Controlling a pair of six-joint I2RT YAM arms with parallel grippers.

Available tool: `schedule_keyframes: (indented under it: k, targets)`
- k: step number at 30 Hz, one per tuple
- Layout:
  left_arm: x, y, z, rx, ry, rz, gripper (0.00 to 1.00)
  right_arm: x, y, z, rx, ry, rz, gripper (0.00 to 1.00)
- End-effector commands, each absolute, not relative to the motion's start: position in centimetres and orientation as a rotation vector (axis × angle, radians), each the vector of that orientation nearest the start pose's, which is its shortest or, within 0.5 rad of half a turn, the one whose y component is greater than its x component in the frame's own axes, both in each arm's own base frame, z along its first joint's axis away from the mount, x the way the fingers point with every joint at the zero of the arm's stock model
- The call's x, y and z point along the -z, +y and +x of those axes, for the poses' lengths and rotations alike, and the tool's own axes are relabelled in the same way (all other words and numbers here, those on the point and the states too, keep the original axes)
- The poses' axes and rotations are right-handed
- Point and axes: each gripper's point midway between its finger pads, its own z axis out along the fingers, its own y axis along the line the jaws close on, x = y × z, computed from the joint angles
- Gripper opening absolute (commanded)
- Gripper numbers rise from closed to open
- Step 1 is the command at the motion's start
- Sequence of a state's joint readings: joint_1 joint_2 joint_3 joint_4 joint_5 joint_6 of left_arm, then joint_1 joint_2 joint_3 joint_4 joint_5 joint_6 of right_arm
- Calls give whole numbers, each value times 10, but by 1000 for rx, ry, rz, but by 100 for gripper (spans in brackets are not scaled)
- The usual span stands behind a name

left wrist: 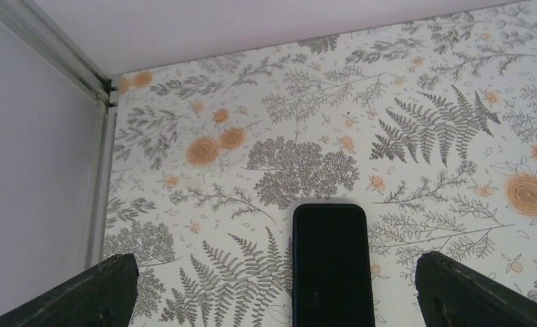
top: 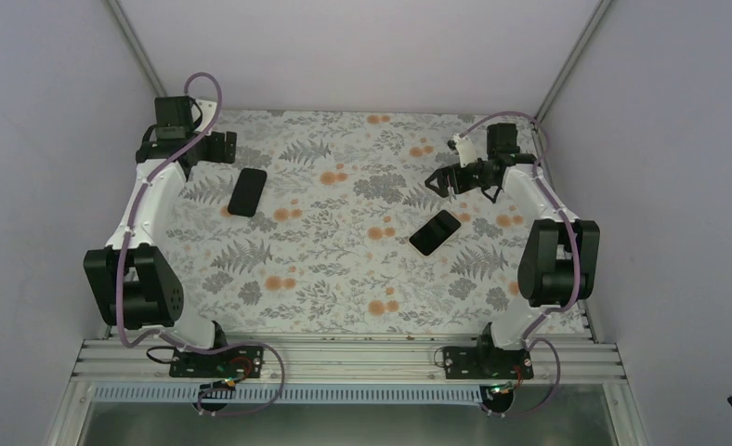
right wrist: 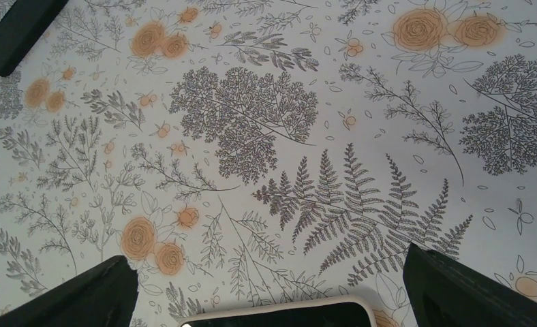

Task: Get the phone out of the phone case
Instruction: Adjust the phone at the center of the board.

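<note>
A matt black slab with a dark rim, which looks like the phone case (top: 248, 191), lies flat at the left of the floral cloth. In the left wrist view it (left wrist: 332, 262) lies between and beyond my open fingers. A glossy black phone with a pale rim (top: 435, 232) lies at the centre right. Only its top edge (right wrist: 279, 313) shows low in the right wrist view. My left gripper (top: 221, 147) (left wrist: 276, 272) is open and empty, just behind the black slab. My right gripper (top: 444, 181) (right wrist: 272, 262) is open and empty, hovering behind the phone.
The floral cloth (top: 344, 269) covers the table. Pale walls close in the back and both sides, with metal corner posts (top: 137, 42). The black slab also shows in the top left corner of the right wrist view (right wrist: 17, 30).
</note>
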State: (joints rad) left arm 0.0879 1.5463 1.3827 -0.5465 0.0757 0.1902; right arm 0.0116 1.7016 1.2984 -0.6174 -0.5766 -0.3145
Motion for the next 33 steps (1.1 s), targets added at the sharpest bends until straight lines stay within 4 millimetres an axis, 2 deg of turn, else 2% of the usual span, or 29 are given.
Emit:
schedule_keyframes:
  k: [1, 17, 19, 21, 23, 24, 26, 27, 29, 31, 33]
  targets:
    - [-260, 34, 450, -93, 2214, 108, 100, -161, 102, 413, -633, 2330, -636, 100]
    - [-243, 39, 456, -112, 2263, 99, 100, -159, 99, 413, -620, 2341, -645, 100]
    - [-243, 38, 456, -120, 2264, 117, 100, -160, 102, 404, -641, 2357, -743, 100]
    - [-243, 41, 454, -146, 2261, 120, 100, -155, 102, 380, -646, 2393, -885, 100]
    - [-241, 42, 453, -158, 2261, 125, 100, -147, 98, 358, -577, 2406, -1030, 100]
    - [-239, 42, 453, -157, 2263, 125, 100, -144, 94, 346, -522, 2406, -1102, 96]
    - [-235, 42, 452, -153, 2268, 125, 100, -135, 87, 321, -472, 2432, -1217, 81]
    - [-233, 42, 452, -151, 2271, 125, 100, -131, 83, 311, -449, 2453, -1257, 62]
    - [-230, 42, 452, -148, 2277, 122, 100, -120, 74, 290, -429, 2533, -1310, 7]
    - [-231, 42, 453, -153, 2272, 120, 100, -106, 65, 271, -413, 2614, -1330, 3]
    - [-233, 42, 453, -155, 2265, 121, 100, -92, 66, 248, -415, 2641, -1388, 3]
